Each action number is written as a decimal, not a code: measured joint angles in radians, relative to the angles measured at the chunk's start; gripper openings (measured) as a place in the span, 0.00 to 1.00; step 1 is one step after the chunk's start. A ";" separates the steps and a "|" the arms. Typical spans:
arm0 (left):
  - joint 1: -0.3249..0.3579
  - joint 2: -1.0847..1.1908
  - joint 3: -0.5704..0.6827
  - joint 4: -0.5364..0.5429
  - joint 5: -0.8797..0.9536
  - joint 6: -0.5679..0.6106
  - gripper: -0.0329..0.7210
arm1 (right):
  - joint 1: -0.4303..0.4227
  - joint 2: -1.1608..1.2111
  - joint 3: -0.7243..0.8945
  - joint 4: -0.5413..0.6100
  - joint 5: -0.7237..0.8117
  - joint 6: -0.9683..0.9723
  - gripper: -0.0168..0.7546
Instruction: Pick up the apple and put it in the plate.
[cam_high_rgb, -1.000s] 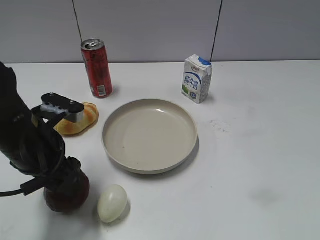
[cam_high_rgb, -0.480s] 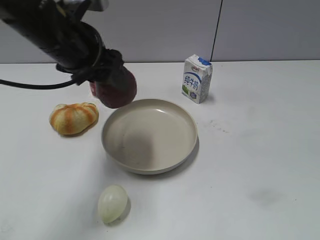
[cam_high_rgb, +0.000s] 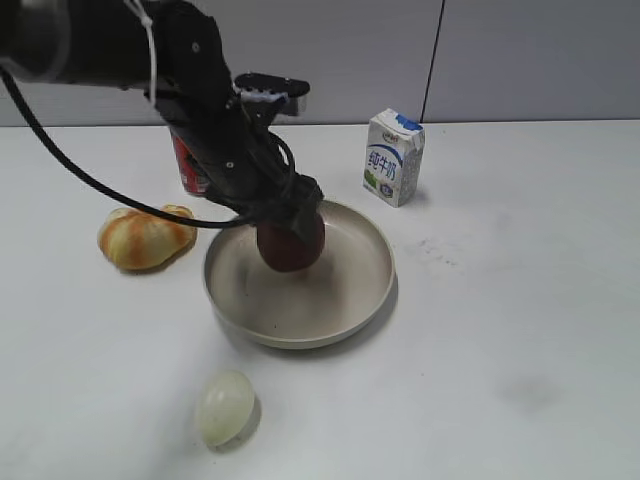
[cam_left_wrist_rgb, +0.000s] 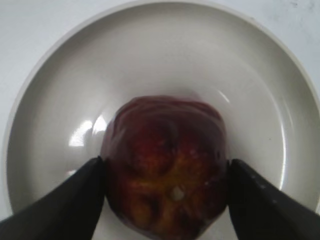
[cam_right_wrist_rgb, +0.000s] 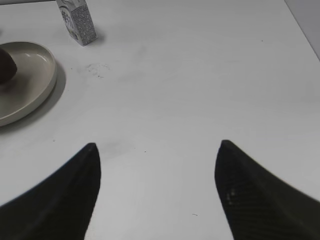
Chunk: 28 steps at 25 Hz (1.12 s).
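The dark maroon-red apple (cam_high_rgb: 291, 245), which sat low near the front left of the white table (cam_high_rgb: 500, 300) a second ago beside the pale cream egg (cam_high_rgb: 224, 407), and half a second ago hung in the air above the far left rim of the dish, is now down inside the large round beige plate (cam_high_rgb: 350, 300). That means the carry is as good as done; only the letting go appears to remain. The left gripper (cam_left_wrist_rgb: 165, 175) has its black fingers (cam_left_wrist_rgb: 70, 200) pressed against both sides of the apple, clamped on it, the yellowish lobed top facing the wrist camera. Whether the apple already touches the plate floor I cannot tell. The right gripper (cam_right_wrist_rgb: 157, 150) hangs spread wide over bare table, holding nothing, well apart from the plate.
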 joint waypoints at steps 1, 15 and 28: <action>0.000 0.005 -0.001 0.000 0.000 0.000 0.83 | 0.000 0.000 0.000 0.000 0.000 0.000 0.76; 0.011 -0.172 -0.165 0.099 0.228 -0.022 0.95 | 0.000 0.000 0.000 0.000 0.000 0.000 0.76; 0.349 -0.658 0.158 0.225 0.405 -0.094 0.91 | 0.000 0.000 0.000 0.000 0.000 0.000 0.76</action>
